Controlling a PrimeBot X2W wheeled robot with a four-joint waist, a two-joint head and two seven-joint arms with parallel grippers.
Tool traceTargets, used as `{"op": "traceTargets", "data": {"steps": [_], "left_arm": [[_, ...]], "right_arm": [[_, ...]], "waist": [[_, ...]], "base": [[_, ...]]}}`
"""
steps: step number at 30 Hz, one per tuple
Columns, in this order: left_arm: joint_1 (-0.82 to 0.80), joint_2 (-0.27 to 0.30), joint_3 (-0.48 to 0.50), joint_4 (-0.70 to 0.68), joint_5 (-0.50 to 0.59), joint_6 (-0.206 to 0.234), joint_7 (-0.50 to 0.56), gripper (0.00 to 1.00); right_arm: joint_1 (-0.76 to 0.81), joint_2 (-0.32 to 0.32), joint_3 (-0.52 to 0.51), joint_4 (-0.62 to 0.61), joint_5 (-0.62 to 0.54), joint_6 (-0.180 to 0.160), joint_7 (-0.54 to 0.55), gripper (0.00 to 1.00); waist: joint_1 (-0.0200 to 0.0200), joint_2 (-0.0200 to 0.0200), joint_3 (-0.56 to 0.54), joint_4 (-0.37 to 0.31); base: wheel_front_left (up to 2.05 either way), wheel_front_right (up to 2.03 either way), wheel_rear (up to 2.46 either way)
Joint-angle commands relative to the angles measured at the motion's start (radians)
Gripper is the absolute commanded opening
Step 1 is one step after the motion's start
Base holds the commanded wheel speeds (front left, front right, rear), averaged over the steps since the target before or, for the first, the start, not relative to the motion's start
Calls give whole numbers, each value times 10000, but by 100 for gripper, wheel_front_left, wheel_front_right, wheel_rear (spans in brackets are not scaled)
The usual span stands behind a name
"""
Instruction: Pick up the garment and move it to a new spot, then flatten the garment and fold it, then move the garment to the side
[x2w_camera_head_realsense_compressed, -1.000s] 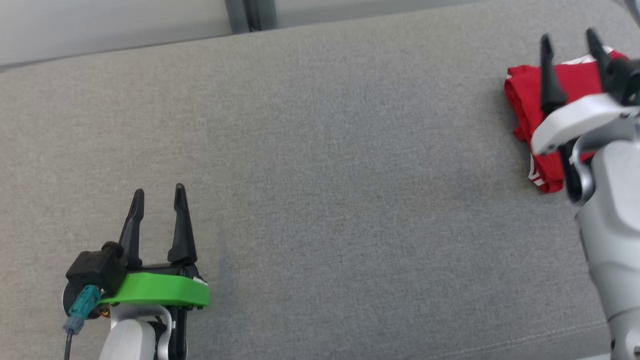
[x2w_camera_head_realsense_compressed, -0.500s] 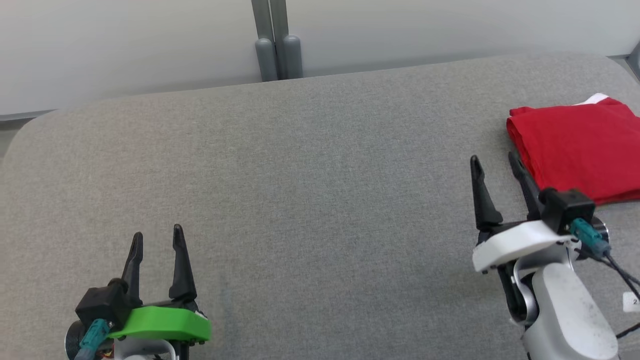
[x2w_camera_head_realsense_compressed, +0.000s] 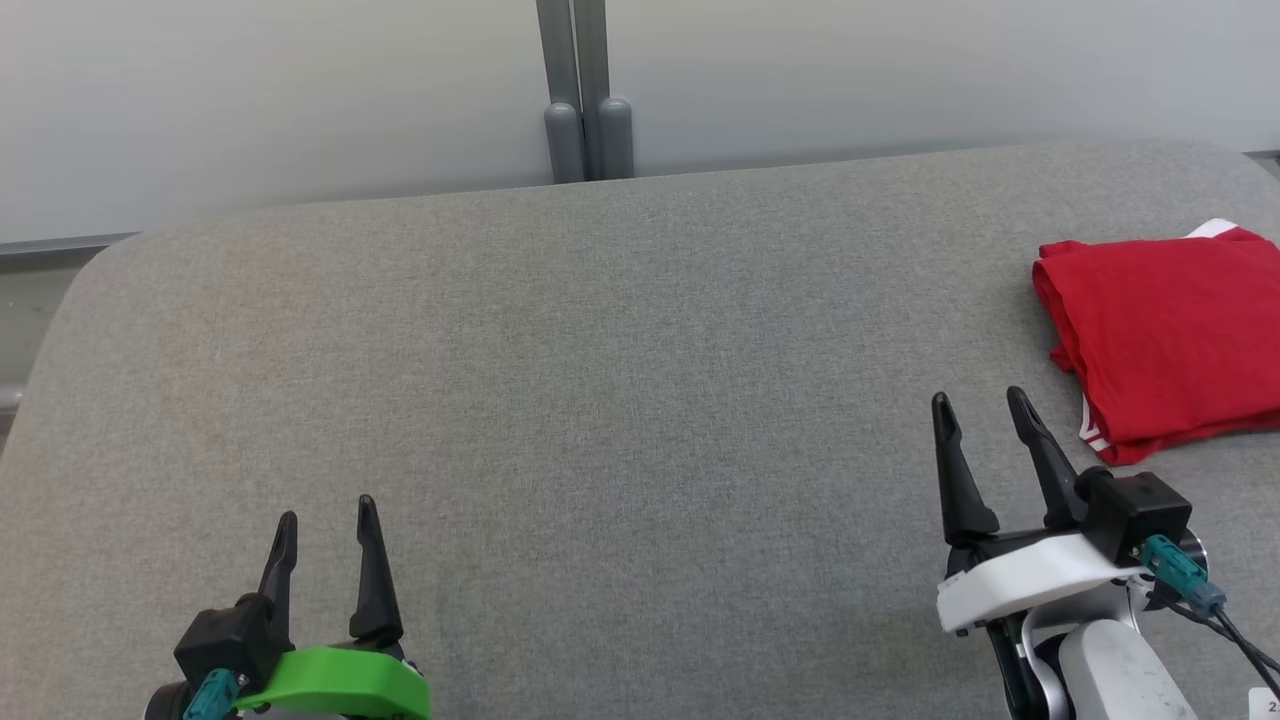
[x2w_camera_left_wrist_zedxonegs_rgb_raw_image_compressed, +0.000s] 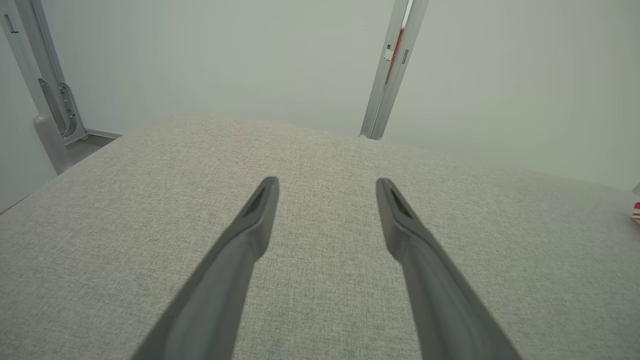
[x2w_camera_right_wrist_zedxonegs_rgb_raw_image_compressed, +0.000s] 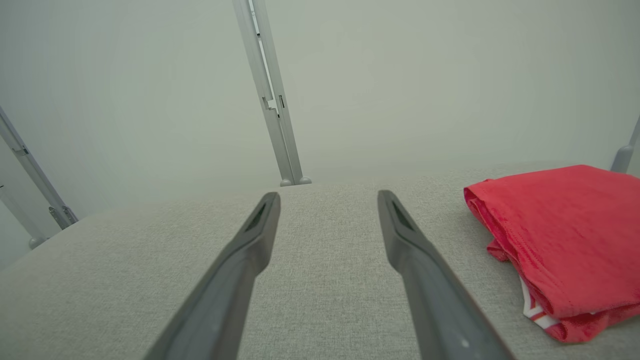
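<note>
One folded garment (x2w_camera_head_realsense_compressed: 1165, 345), left gripper (x2w_camera_head_realsense_compressed: 327, 507), right gripper (x2w_camera_head_realsense_compressed: 978, 394)

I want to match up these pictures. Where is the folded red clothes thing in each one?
Head view: the red garment lies at the right edge, beyond the right pincer.
Left wrist view: a tiny sliver of it at the far right edge.
Right wrist view: on the right side, large and close.
Shared landmark: the grey upright post at the back, seen in all three.

bright, even, soft light; faint shadows; wrist views distorted.
</note>
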Motion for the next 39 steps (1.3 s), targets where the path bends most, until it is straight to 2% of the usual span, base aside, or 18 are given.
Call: {"op": "traceTargets", "data": {"steps": [1,30,31,34,39], "left_arm": [[110,9,12,25,-83,32,-25,100],[290,8,-124,-9,1,111,-26,100],[199,-8,-140,42,3,97,2,0],[240,-29,-154,324,-24,94,67,0],[126,-26,-4,342,-894,-26,322,0]], "right_arm": [[126,-1,62,-23,47,-7,-25,100],[237,1,208,398,84,-7,-26,100],[232,6,220,397,76,0,0,0],[372,23,235,630,102,0,14,0],[365,-5,153,598,1079,0,225,0]], "waist": [[0,0,-23,8],[0,0,-236,83],[0,0,-236,83],[0,0,-236,83],[0,0,-240,88]], "base": [[0,0,0],[0,0,0],[0,0,0],[0,0,0],[0,0,0]]}}
